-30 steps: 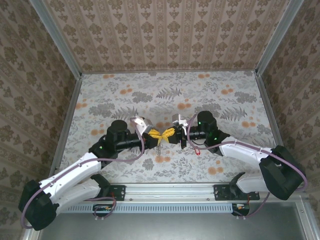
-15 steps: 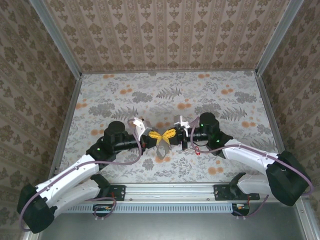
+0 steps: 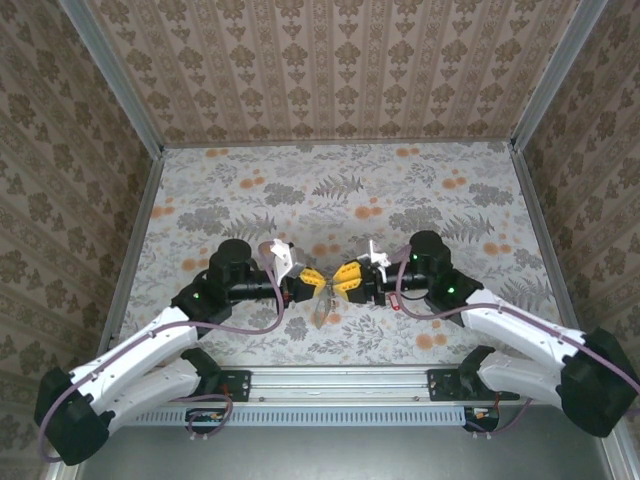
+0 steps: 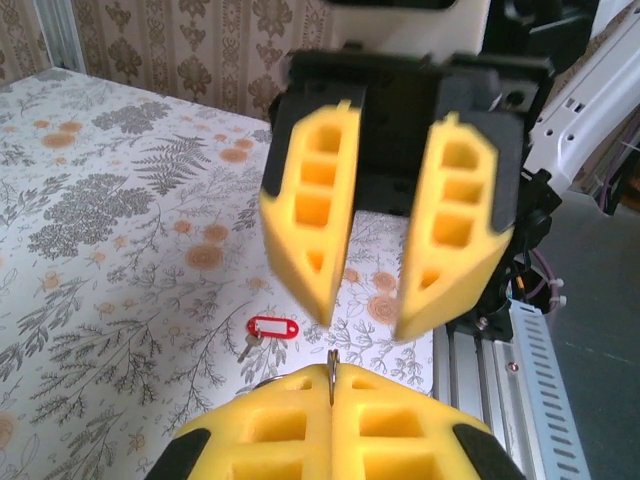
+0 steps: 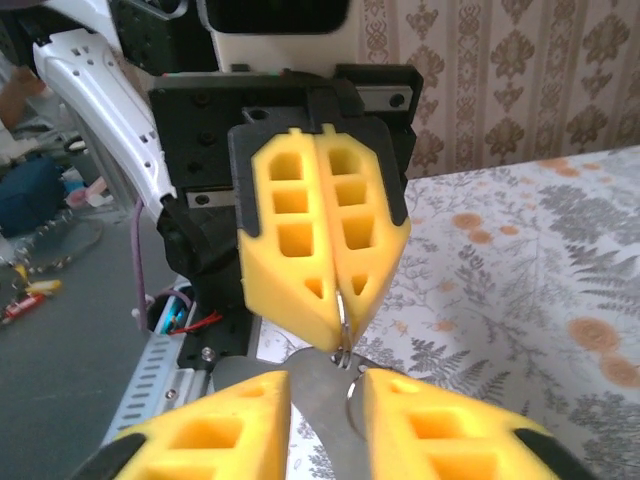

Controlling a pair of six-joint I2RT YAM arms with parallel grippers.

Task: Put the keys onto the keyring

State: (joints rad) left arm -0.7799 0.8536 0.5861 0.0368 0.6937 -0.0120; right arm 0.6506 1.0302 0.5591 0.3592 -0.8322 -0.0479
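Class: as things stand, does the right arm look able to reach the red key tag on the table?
Probably yes: the right gripper is open, and the red key tag lies uncovered on the table beside that arm's wrist, though behind the gripper, so it must draw back.

Left fingers gripping the dangling keyring, right fingers facing them, floral table

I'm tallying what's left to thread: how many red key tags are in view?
1. The red key tag lies flat on the table, with nothing holding it. Others may be hidden under the arms.
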